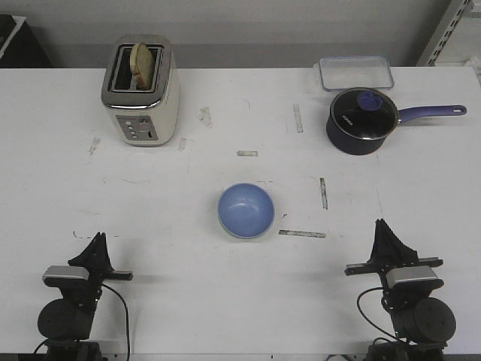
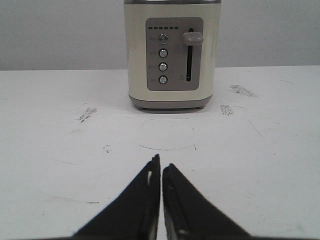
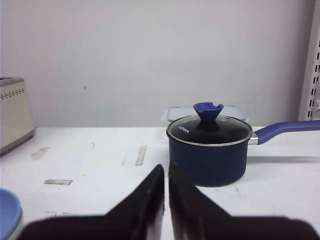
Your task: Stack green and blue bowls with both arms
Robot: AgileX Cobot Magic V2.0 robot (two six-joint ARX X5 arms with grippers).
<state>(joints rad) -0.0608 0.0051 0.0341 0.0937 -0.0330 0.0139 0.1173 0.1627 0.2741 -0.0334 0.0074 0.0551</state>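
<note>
The light blue bowl (image 1: pixel 246 210) stands upright in the middle of the table. A thin pale green rim shows along its lower edge, so it seems to sit inside the green bowl (image 3: pixel 15 231), which is otherwise hidden. The blue bowl's edge also shows in the right wrist view (image 3: pixel 7 212). My left gripper (image 1: pixel 98 239) is shut and empty near the front left, well apart from the bowls; its tips (image 2: pixel 161 162) point at the toaster. My right gripper (image 1: pixel 382 226) is shut and empty at the front right; its tips (image 3: pixel 166 169) point toward the saucepan.
A cream toaster (image 1: pixel 140 90) with a slice of bread stands at the back left. A dark blue saucepan (image 1: pixel 361 120) with glass lid and long handle stands at the back right, with a clear lidded box (image 1: pixel 355 74) behind it. Tape marks dot the table.
</note>
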